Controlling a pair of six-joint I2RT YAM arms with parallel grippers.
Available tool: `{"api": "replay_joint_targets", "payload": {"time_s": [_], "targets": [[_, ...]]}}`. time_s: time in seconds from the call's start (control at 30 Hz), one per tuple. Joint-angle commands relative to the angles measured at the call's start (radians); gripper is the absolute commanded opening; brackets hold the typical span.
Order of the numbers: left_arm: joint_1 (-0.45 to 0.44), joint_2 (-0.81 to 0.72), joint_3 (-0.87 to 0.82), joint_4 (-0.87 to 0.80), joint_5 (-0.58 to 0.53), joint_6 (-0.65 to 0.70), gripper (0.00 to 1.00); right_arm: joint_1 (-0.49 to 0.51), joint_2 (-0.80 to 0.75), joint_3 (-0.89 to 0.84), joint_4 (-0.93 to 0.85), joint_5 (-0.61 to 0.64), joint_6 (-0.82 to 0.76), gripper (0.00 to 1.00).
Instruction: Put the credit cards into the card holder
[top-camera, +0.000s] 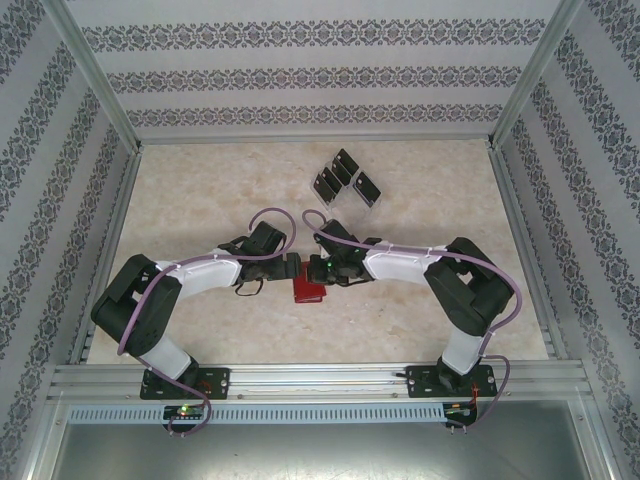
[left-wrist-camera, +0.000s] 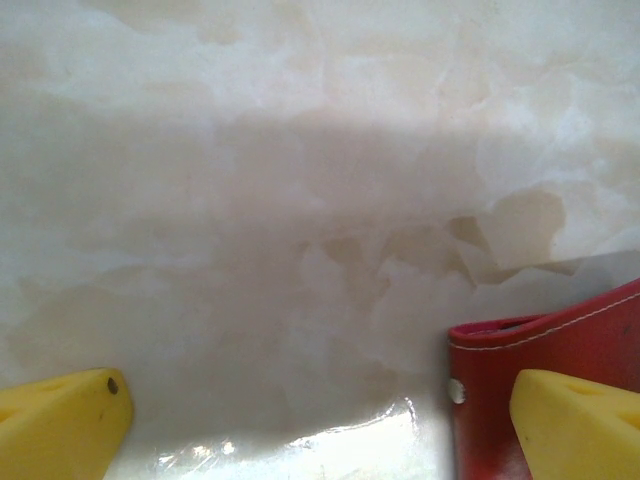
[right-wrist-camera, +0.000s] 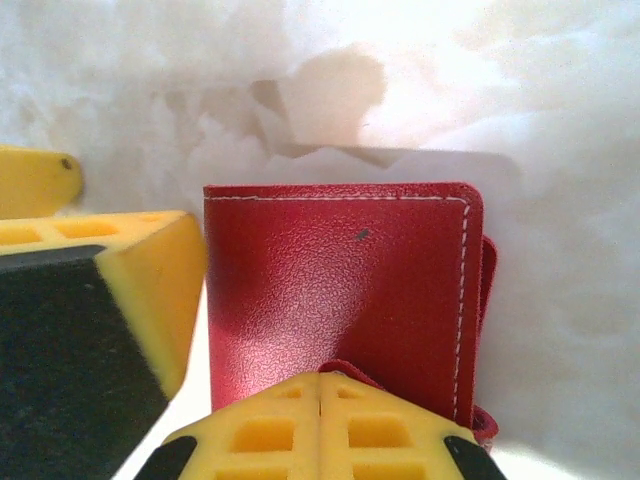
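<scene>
Right gripper (right-wrist-camera: 320, 392): jaws closed, the two yellow fingertips pressed flat against each other along a straight seam. Tips sat over the card holder (right-wrist-camera: 335, 275). A thin red lip curled up just beside the right-hand tip. Whether any leather was pinched in the seam could not be told.

Left gripper (left-wrist-camera: 320, 395): jaws wide open, with bare table between the two yellow tips. Its right-hand finger (left-wrist-camera: 575, 425) stood in front of the card holder's red stitched edge; contact could not be confirmed. In the right wrist view, a yellow finger with a black pad (right-wrist-camera: 100, 300) stood just beside the card holder's left edge.

Card holder: red, grained, with pale stitching along its border, lying flat and folded shut. A second red layer peeked out along its right side. In the top view it lay near the middle of the table (top-camera: 200, 200), slightly toward the near side. Both grippers were over its far part, the left arm reaching in from the left and the right arm from the right.

Credit cards (top-camera: 345, 178): a small cluster of dark cards with pale marks, tilted and overlapping, on the far half of the table, slightly right of centre. They sat well apart from the card holder and both grippers. Exact count was not readable.
</scene>
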Motion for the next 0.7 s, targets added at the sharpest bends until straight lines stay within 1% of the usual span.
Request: {"api": "replay_joint_targets", "payload": {"time_s": [0.0, 0.17, 0.33, 0.5, 0.6, 0.67], "targets": [[0.005, 0.06, -0.052, 0.013, 0.086, -0.034, 1.0, -0.005, 0.034, -0.005, -0.31, 0.175, -0.085, 0.0], [0.003, 0.063, -0.05, 0.015, 0.087, -0.034, 1.0, 0.0, 0.039, 0.027, -0.312, 0.157, -0.107, 0.0], [0.004, 0.065, -0.048, 0.015, 0.089, -0.029, 1.0, 0.002, 0.068, 0.03, -0.287, 0.131, -0.098, 0.0], [0.001, 0.063, -0.037, 0.006, 0.09, -0.029, 1.0, 0.002, 0.103, -0.027, -0.253, 0.144, -0.075, 0.0], [-0.002, 0.063, -0.029, -0.001, 0.089, -0.026, 1.0, 0.0, 0.153, -0.055, -0.254, 0.16, -0.083, 0.0], [-0.002, 0.062, -0.024, -0.005, 0.089, -0.026, 1.0, -0.005, 0.156, -0.071, -0.257, 0.155, -0.085, 0.0]]}}
